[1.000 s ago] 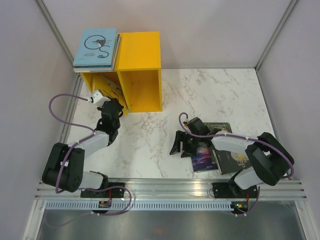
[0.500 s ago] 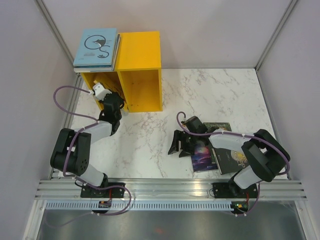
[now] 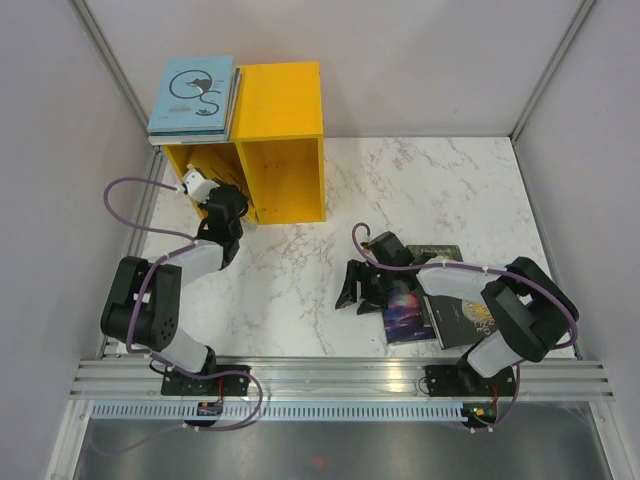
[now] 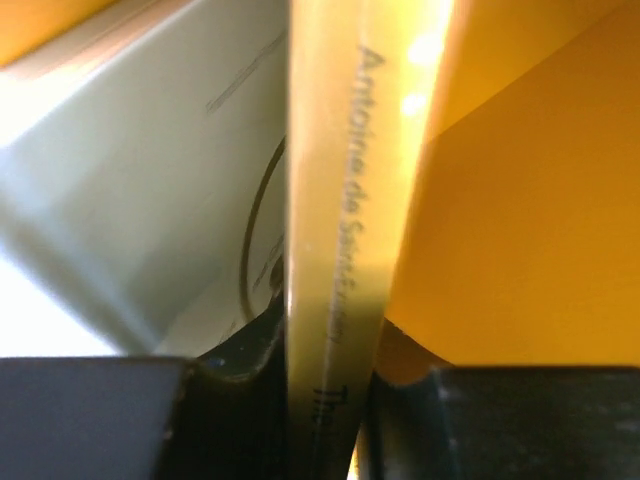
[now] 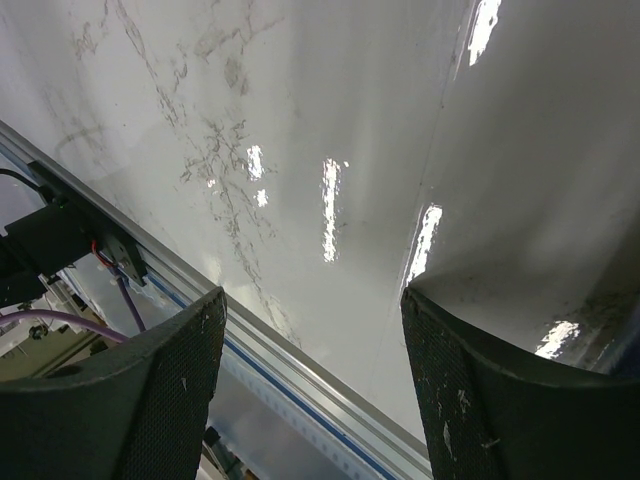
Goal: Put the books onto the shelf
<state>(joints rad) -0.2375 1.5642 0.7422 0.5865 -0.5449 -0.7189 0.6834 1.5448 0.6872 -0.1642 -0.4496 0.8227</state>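
- pale plain walls close in a white marbled tabletop (image 3: pixel 430 190), with a metal rail (image 3: pixel 340 375) along its near edge.
- left fingers (image 4: pixel 235 355) are pinched on the spine of a yellow book (image 4: pixel 335 250), held upright at the mouth of the left compartment of the yellow shelf (image 3: pixel 285 100).
- a pale grey book (image 4: pixel 150 190) leans just beside it on one side, and a shelf wall stands on the other.
- step in hand, as i judge it: slotting this book in. the next move calls for a push deeper, then a clean let-go so the book does not tip out.
- right fingers (image 5: pixel 150 400) stand wide apart, holding nothing, over bare tabletop just beside a purple book (image 3: pixel 408 310).
- a black-and-gold book (image 3: pixel 465 322) lies against that one, and a light blue book (image 3: pixel 192 95) lies flat on top of the shelf.
- the loose ones on the tabletop are likely next.
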